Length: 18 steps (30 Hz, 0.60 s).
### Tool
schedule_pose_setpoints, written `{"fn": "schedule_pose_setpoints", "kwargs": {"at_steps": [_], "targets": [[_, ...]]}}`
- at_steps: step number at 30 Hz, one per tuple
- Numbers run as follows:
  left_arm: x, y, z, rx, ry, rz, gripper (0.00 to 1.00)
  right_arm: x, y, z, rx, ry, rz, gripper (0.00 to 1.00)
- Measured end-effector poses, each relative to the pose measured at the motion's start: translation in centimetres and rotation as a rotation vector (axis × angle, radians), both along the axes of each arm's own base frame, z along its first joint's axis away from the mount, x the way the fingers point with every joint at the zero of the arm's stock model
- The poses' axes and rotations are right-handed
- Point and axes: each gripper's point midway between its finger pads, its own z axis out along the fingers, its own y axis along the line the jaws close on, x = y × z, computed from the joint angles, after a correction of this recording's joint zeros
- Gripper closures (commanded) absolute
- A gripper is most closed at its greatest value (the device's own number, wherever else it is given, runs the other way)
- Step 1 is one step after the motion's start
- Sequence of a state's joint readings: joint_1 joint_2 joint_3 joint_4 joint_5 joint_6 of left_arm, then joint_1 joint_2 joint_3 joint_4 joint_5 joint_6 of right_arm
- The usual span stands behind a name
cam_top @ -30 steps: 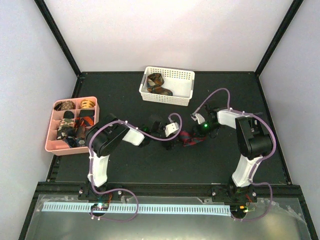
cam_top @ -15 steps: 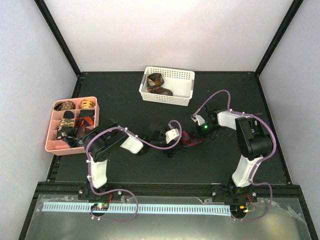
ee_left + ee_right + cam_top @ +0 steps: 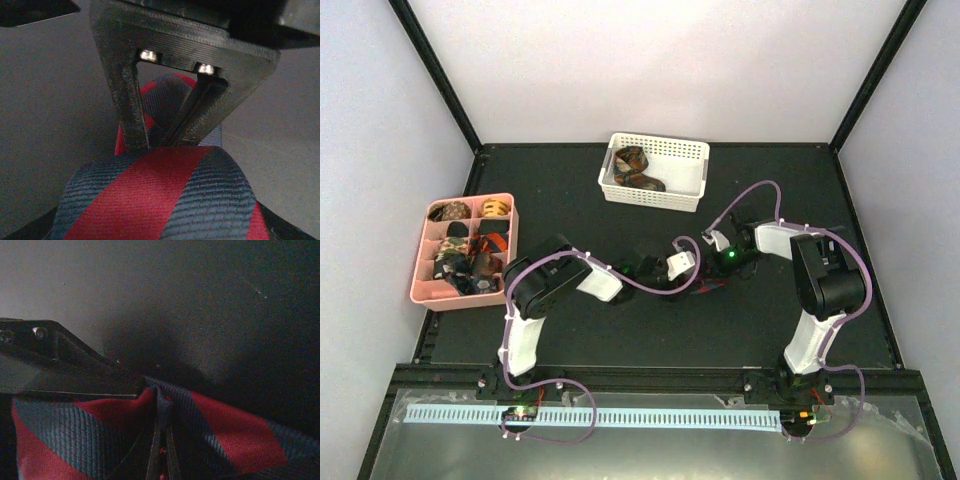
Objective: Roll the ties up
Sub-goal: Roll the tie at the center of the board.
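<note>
**Red-and-dark striped tie** (image 3: 706, 289)
- On the black table (image 3: 620, 330), mid-table, between the two wrists and well apart from both containers.
- From overhead, visible only as a small red scrap.
- Remainder covered by the wrists; length and overall shape not to be made out.

**Left gripper** (image 3: 156, 143)
- Wide open, fingers (image 3: 129, 107) on either side of a fold of the tie.
- Fingers at the two sides of a broad band of fabric across the lower part of the left wrist view.
- More fabric seen through the gap between the right gripper's fingers.
- Band cut off by the bottom edge.

**Right gripper** (image 3: 152, 397)
- Low over the same tie, at a bunched crease.
- Both fingers visible at the bottom centre; the dark finger (image 3: 65, 372) entering from the left is the left gripper's.
- Narrow: closed on the tie.
- Right wrist view dim, with deep shadow at upper right.
- Tie cut off at the bottom and right edges.

**Pink tray** (image 3: 420, 292)
- At the left edge of the table, divided into compartments.
- Rolled ties (image 3: 450, 211) in several of them, brown and orange tones toward the rear.
- Patterns too small to read.

**White basket** (image 3: 685, 172)
- Rear centre of the table.
- Loose ties (image 3: 635, 170) heaped at its left end; number unclear.

**Purple cables** (image 3: 760, 190)
- Looped over each arm.
</note>
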State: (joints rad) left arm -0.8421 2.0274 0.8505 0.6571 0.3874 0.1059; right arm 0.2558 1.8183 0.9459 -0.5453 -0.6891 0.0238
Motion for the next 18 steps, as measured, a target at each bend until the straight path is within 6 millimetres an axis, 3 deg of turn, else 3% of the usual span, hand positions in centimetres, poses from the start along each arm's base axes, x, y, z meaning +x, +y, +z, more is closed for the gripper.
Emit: {"fn": "schedule_pose_setpoints", "kwargs": {"at_steps": [3,6,10,18], "targets": [[0.0,0.2,-0.4,0.027,-0.02,-0.01,0.47,0.0,0.0,0.2,-0.002,0.003,0.005,0.97],[0.0,0.4,-0.7,0.048,-0.04,-0.017,0.54,-0.1,0.0,0.4,-0.004,0.004,0.017,0.85],[-0.1,0.6,-0.8,0.074,-0.057,-0.022,0.57,-0.1,-0.6,0.8,-0.018,0.014,0.023,0.8],[-0.1,1.1,-0.9,0.104,-0.052,-0.013,0.6,-0.4,-2.1,2.2,-0.011,0.035,-0.006,0.82]]}}
